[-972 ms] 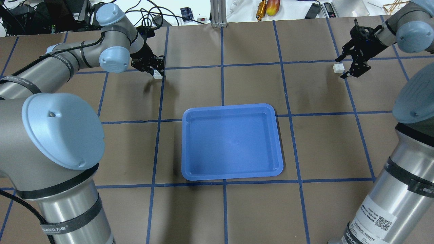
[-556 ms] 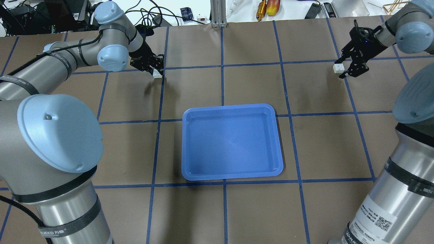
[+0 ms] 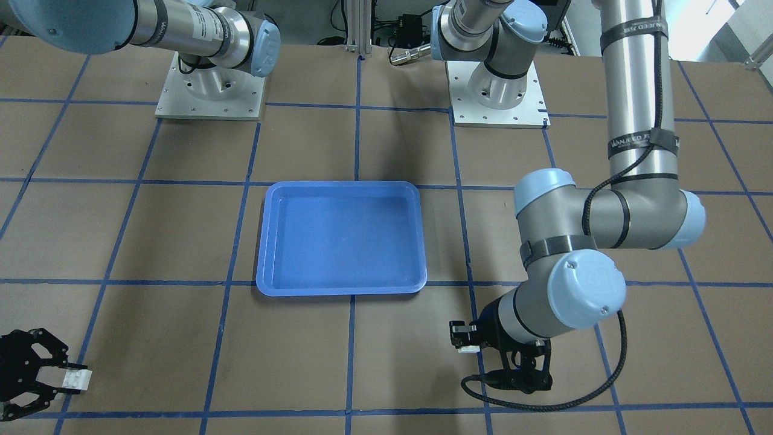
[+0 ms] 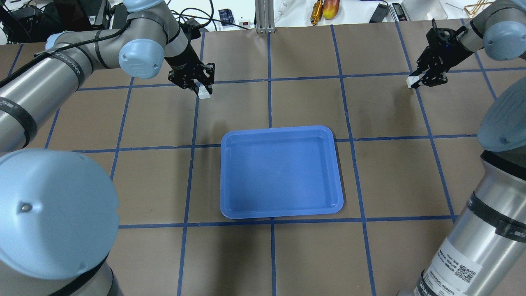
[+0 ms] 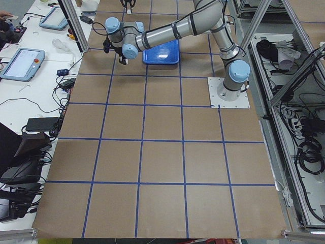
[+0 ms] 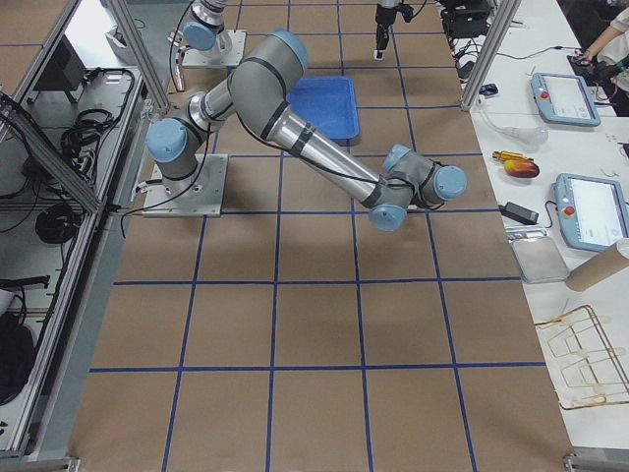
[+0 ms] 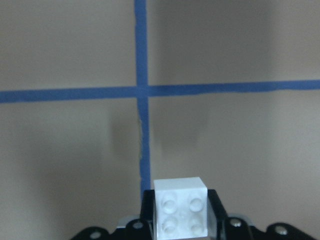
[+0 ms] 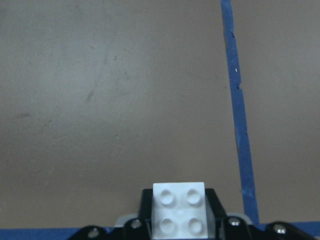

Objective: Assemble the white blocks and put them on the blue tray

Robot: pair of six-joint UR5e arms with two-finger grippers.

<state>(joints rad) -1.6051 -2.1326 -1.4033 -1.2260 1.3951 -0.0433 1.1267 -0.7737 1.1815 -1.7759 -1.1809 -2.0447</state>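
The blue tray (image 4: 281,170) lies empty at the table's middle; it also shows in the front view (image 3: 341,235). My left gripper (image 4: 203,89) is shut on one white block (image 4: 204,92), held a little above the table at the far left of the tray. The left wrist view shows this block (image 7: 180,212) studs up between the fingers. My right gripper (image 4: 414,80) is shut on the other white block (image 4: 410,82) at the far right. The right wrist view shows that block (image 8: 180,209) between the fingers. In the front view the blocks show at lower right (image 3: 466,348) and lower left (image 3: 76,379).
Blue tape lines grid the brown table. An aluminium post (image 4: 263,16), cables and tools lie along the far edge. The two arm bases (image 3: 208,90) (image 3: 496,96) stand behind the tray in the front view.
My right gripper has shut on its white block, which lay between its open fingers. My left gripper has moved right with its block, and the left arm has swung higher.
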